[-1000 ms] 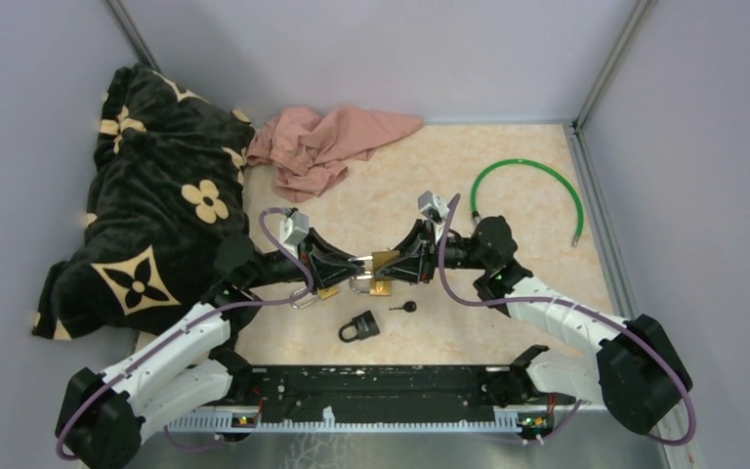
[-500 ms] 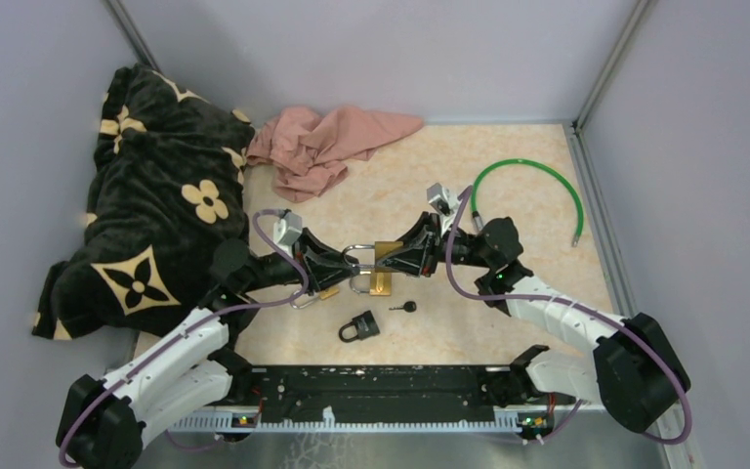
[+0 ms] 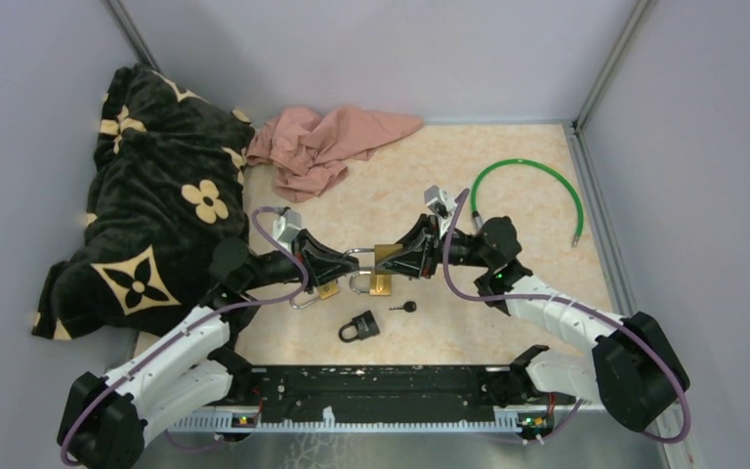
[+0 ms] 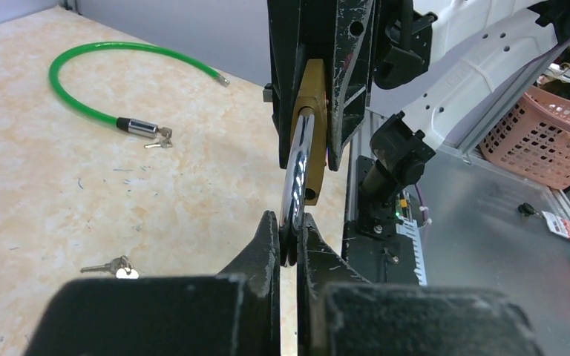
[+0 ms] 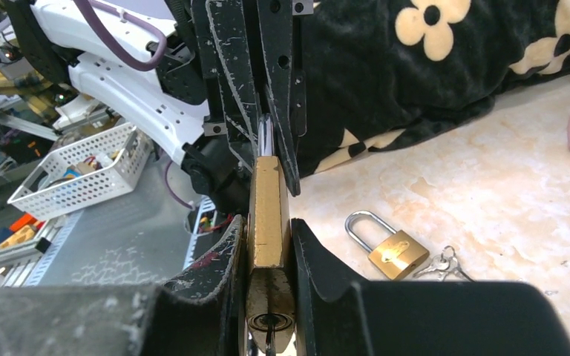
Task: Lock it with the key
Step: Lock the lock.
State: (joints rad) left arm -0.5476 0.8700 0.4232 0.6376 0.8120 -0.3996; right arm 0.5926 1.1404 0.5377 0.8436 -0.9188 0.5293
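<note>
1. Left claw [image 4: 288, 239] is clenched on the steel shackle [image 4: 297, 159]; right claw [image 5: 269, 245] clamps the brass padlock [image 5: 268, 200] by its body.
2. The padlock hangs in the air between them, over the mid tabletop [image 3: 391, 176].
3. Black-headed key [image 3: 406, 307] lies loose toward the near edge.
4. The padlock is likely heavy, rigid, slick metal: hold the flat body faces, keep the keyhole clear.

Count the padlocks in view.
4: held brass padlock at centre; second brass padlock on the table just below it; third brass padlock left of that; black padlock lower still. Others may be hidden.
</note>
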